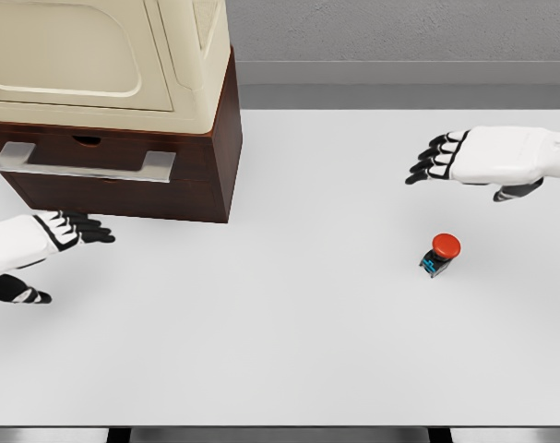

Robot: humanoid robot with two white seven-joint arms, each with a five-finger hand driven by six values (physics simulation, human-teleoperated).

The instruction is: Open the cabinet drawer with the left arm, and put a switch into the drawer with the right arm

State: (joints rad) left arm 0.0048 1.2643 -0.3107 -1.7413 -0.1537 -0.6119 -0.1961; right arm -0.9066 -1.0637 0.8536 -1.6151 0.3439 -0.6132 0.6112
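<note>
The cabinet (123, 74) has a cream upper body that looks like smooth, slightly glossy plastic, over a base of dark brown wood with a satin sheen. Its drawer handle (86, 162) is brushed, silvery metal. The table (289, 323) is matt white and even. The switch (441, 254) carries a glossy red plastic cap.

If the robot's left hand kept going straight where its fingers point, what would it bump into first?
Probably nothing: the left hand points right, passing below the cabinet over bare table.
</note>
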